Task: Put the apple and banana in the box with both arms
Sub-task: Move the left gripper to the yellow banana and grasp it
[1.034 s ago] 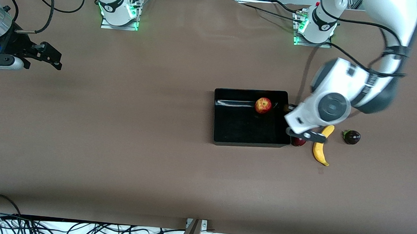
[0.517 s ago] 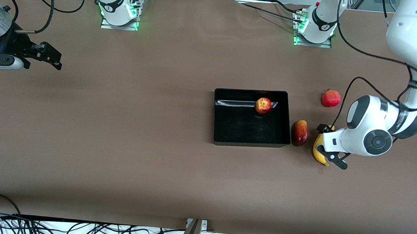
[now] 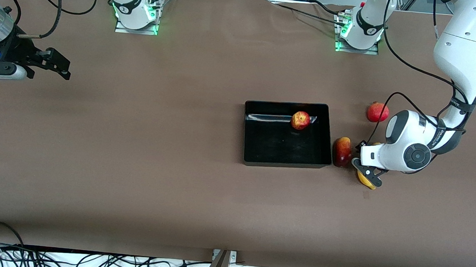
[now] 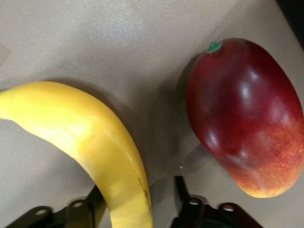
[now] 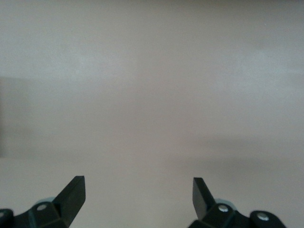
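At the right arm's end of the table you have the right gripper (image 3: 60,67) hanging over bare brown table (image 3: 145,143), its arm waiting there; in the right wrist view its two black fingers (image 5: 73,192) stand wide apart with nothing between them, only table surface under them. Moving along toward the left arm's end, you come to the box (image 3: 248,134), a black shallow bin sitting flat near the middle of the table. The apple (image 3: 300,120) already lies inside it, up against the wall farthest from the front camera and toward the corner at the left arm's end. Just outside the box, beside its wall on the left arm's end, lies a dark red-and-orange mango (image 3: 342,151), close to that wall. Next to the mango you have the left gripper (image 3: 367,169), down low at the table over the banana (image 3: 365,179), which lies on the table and not in the box. Most of the banana is hidden under the gripper in the front view; only its yellow end nearer the front camera and a bit of its far end show. In the left wrist view the banana (image 4: 90,142) runs between the gripper's spread fingers (image 4: 183,190), one to each side of it, with the mango (image 4: 247,114) just beside. You cannot tell whether the pads touch the banana's skin. Farther from the front camera than the left gripper, a red pomegranate (image 3: 377,112) rests on the table apart from the other fruit.
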